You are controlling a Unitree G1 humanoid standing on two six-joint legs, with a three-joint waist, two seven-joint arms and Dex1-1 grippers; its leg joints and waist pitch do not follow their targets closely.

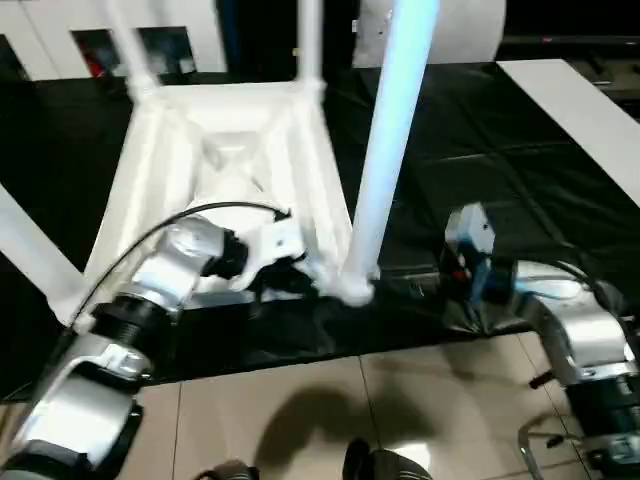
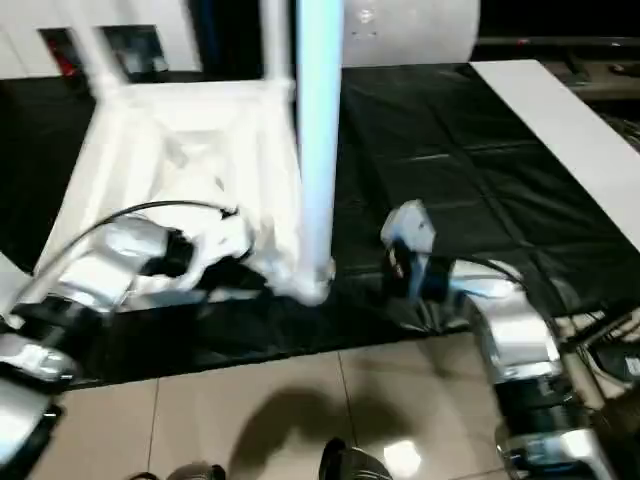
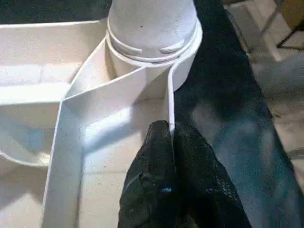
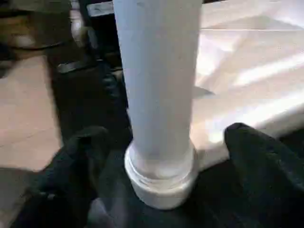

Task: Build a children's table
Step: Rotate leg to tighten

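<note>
Table (image 1: 215, 150) upside down, legs (image 1: 385, 150) upright

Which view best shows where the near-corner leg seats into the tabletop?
The left wrist view: the leg's ringed base sits in the corner socket of the tabletop, seen close. The right wrist view shows the same base from outside, between open fingers. The eye views show the leg standing upright, its joint small.

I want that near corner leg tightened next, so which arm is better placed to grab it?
Probably the right: the right gripper stands open astride the leg. The left gripper is shut on the table top's rib, steadying it.
</note>
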